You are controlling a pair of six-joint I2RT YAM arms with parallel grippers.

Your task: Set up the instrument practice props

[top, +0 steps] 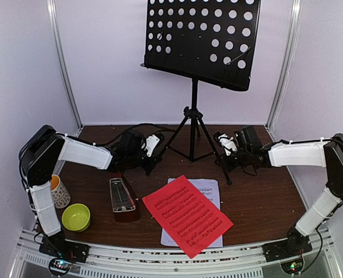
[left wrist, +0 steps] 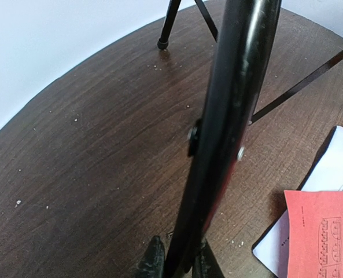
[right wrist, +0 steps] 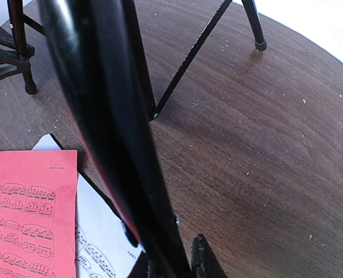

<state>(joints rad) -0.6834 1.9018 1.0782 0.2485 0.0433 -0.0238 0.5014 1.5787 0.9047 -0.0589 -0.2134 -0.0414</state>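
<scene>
Both my arms reach low and forward across the table (top: 264, 197), with my left gripper (top: 150, 154) and right gripper (top: 224, 152) each clamped on a tripod leg of the upright music stand (top: 193, 110) at rear centre.

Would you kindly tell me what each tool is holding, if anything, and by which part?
Both hold the music stand by its tripod legs: the left tool grips one leg, the right tool another.
</scene>
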